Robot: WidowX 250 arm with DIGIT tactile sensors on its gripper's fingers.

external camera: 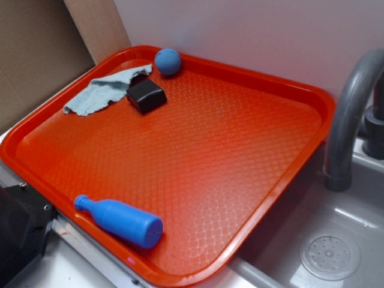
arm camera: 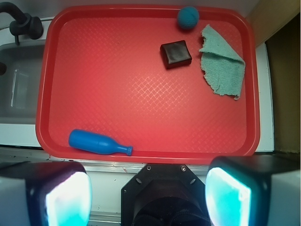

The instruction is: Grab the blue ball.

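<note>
The blue ball (external camera: 168,61) rests in the far corner of the red tray (external camera: 252,252), just behind the black block (external camera: 146,95). In the wrist view the ball (arm camera: 188,18) sits at the tray's (arm camera: 47,94) top edge, up and right of the block (arm camera: 175,54). My gripper (arm camera: 148,195) hangs high above the tray's near edge, far from the ball. Its two fingers (arm camera: 63,197) stand wide apart with nothing between them. The gripper does not show in the exterior view.
A blue bottle-shaped pin (external camera: 120,220) (arm camera: 99,142) lies near the tray's front edge. A light blue cloth (external camera: 105,90) (arm camera: 222,63) lies beside the block. A grey faucet (external camera: 348,120) and a sink with a drain (external camera: 329,257) are to the right.
</note>
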